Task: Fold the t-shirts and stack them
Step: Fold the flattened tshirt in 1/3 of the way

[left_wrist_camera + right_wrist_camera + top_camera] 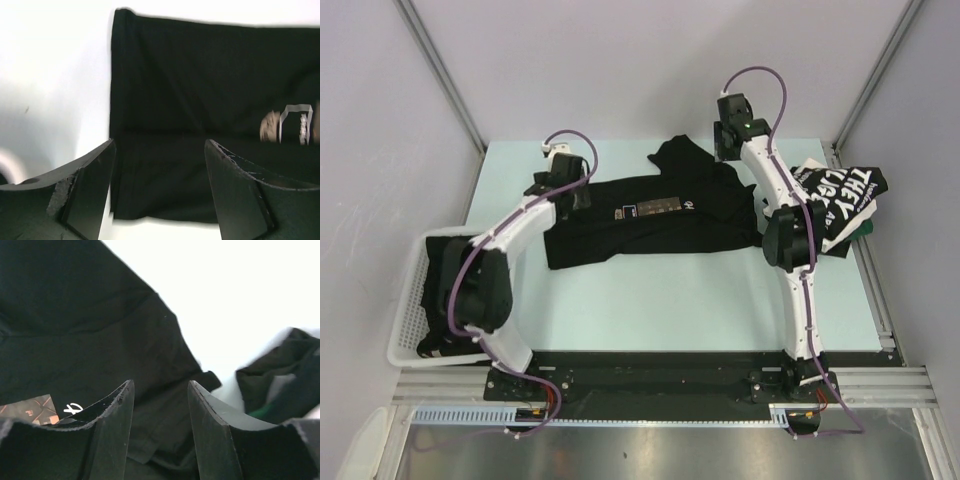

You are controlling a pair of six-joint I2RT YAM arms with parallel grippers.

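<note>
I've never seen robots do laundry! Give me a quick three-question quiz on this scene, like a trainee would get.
1. True or false: the white basket stands at the scene's far right.
2. The black printed shirt is: A) laid out flat, B) inside the basket, C) hanging from a gripper.
3. Fill in: the left gripper and right gripper both have jaws ____.
Key: 1 false; 2 A; 3 open.
</note>
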